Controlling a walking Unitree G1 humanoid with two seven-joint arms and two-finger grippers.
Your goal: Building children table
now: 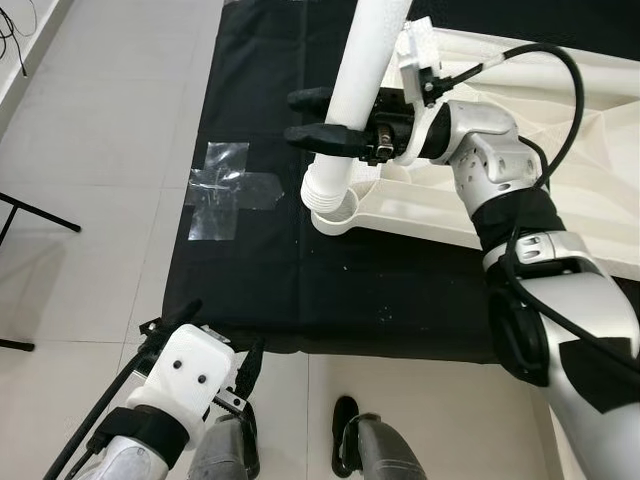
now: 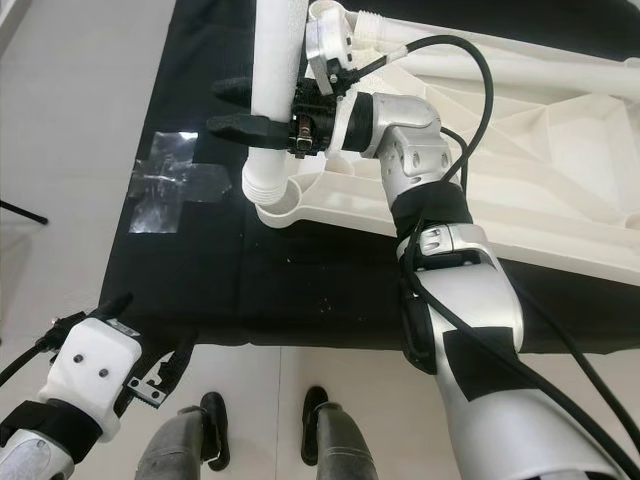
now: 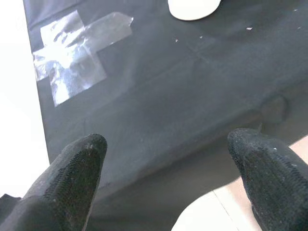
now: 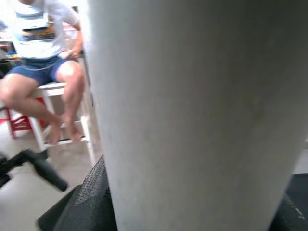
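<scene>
While our right gripper (image 2: 240, 107) clamps its two black fingers around the white table leg (image 1: 365, 70), we hold that leg nearly upright, its ribbed lower end sitting right at the round corner socket (image 1: 335, 212) of the white tabletop (image 1: 600, 215). That tabletop lies upside down on the black cloth (image 1: 400, 290), and the socket sits at its nearest corner. We cannot tell from here whether the threads have caught or the leg is only resting on the rim.

Out to the other side, our left gripper (image 3: 173, 168) hangs low by the near edge of the cloth, fingers spread wide with nothing between them, well apart from the work. A cross of clear tape (image 1: 225, 190) is stuck on the cloth just beside the socket corner.

By our judgement the build is early: this looks like one leg going in, another white leg (image 2: 500, 60) seems to lie on the tabletop farther back, and the right-hand corners are out of view, so seating this leg, fitting the others and turning the table upright all remain.

In the right wrist view a person (image 4: 43, 57) sits on a white stool (image 4: 62, 120) in the background.

No brand, label or writing is readable anywhere
</scene>
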